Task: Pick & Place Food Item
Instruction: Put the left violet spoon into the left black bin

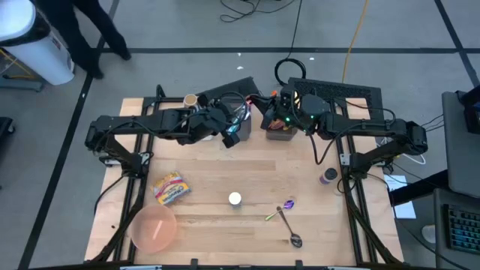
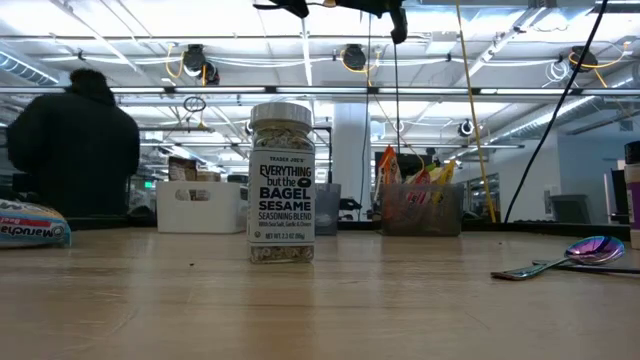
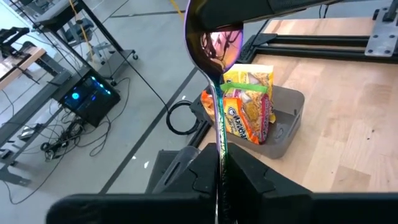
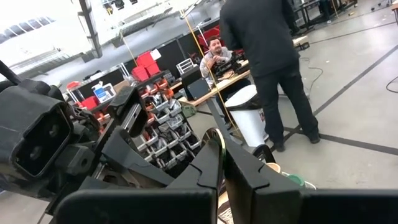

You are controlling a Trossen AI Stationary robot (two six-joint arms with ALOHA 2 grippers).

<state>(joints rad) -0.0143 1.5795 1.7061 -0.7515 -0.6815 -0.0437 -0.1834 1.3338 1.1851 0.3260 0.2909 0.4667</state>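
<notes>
**High view.** The left tool (image 1: 234,129) and the right tool (image 1: 276,120) meet at the upper centre of the frame, beside a grey bin (image 1: 279,135) at the desk's (image 1: 225,161) far edge. The nearest loose food item, a ramen packet (image 1: 171,187), lies at lower left, well apart from both tools. A pink bowl (image 1: 154,229) sits below it. A seasoning jar (image 1: 235,199) stands at centre and loose cutlery (image 1: 289,225) lies at lower right.

**Low view.** The seasoning jar (image 2: 281,185) stands upright at centre, the ramen packet (image 2: 30,222) shows at the left edge, and the cutlery (image 2: 585,255) at the right. No tool is at desk level.

**Left wrist view.** The left tool (image 3: 221,155) is clamped narrowly on the handle of a held spoon (image 3: 214,37). Beyond it, snack packets (image 3: 245,112) stand in the bin (image 3: 289,124).

**Right wrist view.** The right tool (image 4: 221,155) is nearly closed on a thin gold-edged strip (image 4: 217,144). We judge this strip to be the same held spoon seen edge-on. A person (image 4: 267,50) stands on the floor behind.

**Step in hand.** We read this as a 2-arm handover, with no food item gripped yet. To do it well, 1 tool should let go only once the other's grip is firm. The freed arm should then come down on a packet squarely and pinch across its narrow side.
</notes>
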